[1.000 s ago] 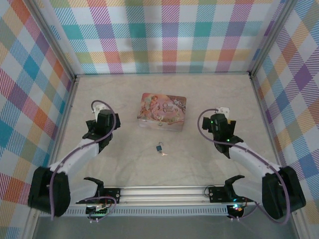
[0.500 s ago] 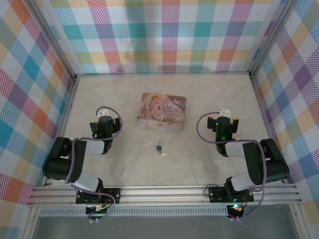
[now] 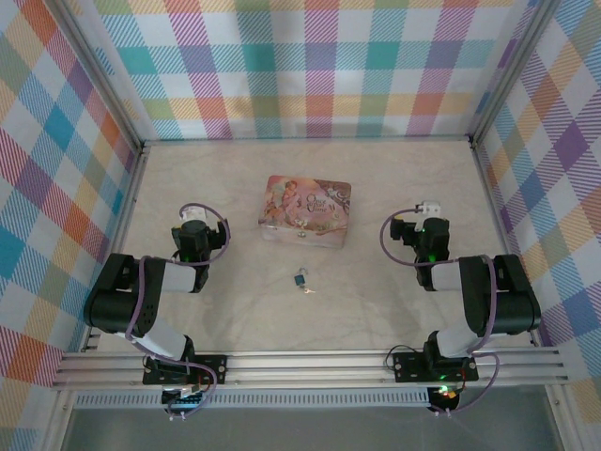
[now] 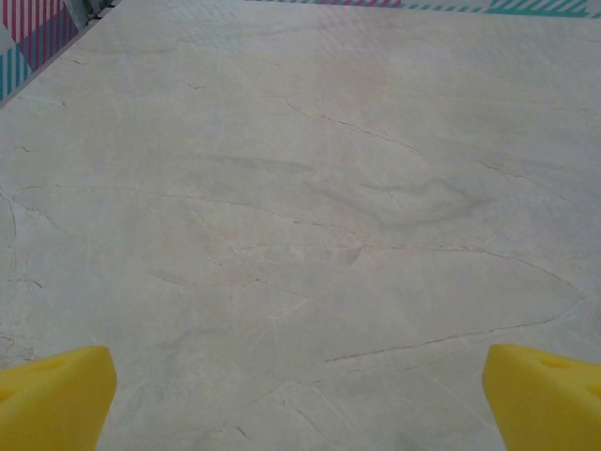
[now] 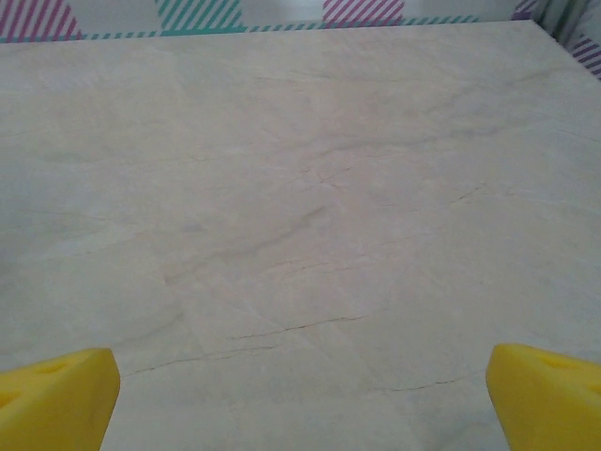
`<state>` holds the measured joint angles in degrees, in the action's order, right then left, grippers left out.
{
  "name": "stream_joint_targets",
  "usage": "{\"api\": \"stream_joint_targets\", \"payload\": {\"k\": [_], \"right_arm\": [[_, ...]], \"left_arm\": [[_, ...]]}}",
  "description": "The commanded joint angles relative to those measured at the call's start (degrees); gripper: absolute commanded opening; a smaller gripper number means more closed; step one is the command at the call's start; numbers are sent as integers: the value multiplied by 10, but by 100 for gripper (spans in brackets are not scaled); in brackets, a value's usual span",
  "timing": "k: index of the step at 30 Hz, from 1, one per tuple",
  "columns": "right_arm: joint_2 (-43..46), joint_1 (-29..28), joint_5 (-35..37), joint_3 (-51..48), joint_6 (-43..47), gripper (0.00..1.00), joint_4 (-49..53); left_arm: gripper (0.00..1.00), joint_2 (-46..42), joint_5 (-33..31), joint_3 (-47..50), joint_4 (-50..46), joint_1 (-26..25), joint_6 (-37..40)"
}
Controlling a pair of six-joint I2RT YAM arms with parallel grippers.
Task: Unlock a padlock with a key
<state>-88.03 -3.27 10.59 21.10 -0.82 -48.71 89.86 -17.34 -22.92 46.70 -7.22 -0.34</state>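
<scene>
Lowered left tool (image 4: 300,399), right tool (image 5: 300,399); padlock (image 3: 300,277), key (image 3: 309,288) unmoved.

The desk (image 3: 376,310) is a pale, marble-patterned surface crossed by thin dark veins. A pink illustrated tin (image 3: 304,212) lies flat on it, lid up. On the tin's near side, apart from its front edge, sits the small blue-grey padlock (image 3: 300,277). The tiny key (image 3: 310,288) lies just beside the padlock, farther from the tin; whether they touch is unclear.
</scene>
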Motion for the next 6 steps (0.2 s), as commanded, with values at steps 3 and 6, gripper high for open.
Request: {"api": "stream_joint_targets", "payload": {"k": [3, 6], "right_arm": [[0, 14, -45, 19, -7, 100, -1], [3, 13, -45, 15, -5, 100, -5]], "left_arm": [[100, -2, 8, -1, 18, 6, 8], [100, -2, 7, 1, 19, 6, 8]]}}
